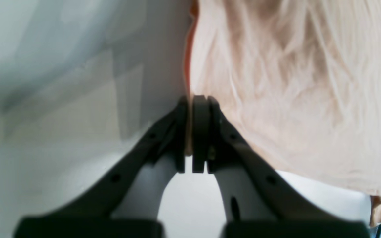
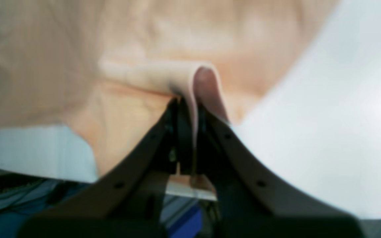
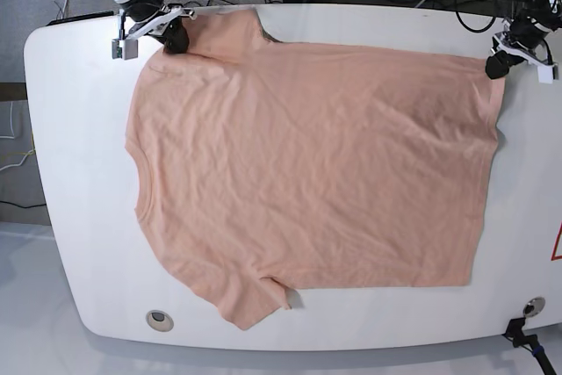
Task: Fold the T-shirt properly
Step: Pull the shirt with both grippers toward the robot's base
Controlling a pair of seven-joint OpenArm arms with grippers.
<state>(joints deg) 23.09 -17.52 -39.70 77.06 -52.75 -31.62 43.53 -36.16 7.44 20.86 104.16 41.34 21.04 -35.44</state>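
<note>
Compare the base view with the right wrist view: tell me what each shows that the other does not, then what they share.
Only the base view shows the whole T-shirt spread out, its far side held up off the white table, its hem side toward the left gripper, which is pinching the far hem corner, and cables behind the table. Only the right wrist view shows, close up, a fold of cloth clamped between the shut fingers of the right gripper, and blue and dark things below the table edge. Both show the peach T-shirt, the white table and the right gripper gripping the shirt.

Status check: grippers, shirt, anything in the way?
Left gripper shut on shirt hem corner. Right gripper shut on shoulder fold. Shirt spread out, far side held up off table, unfolded. Nothing in the way.
</note>
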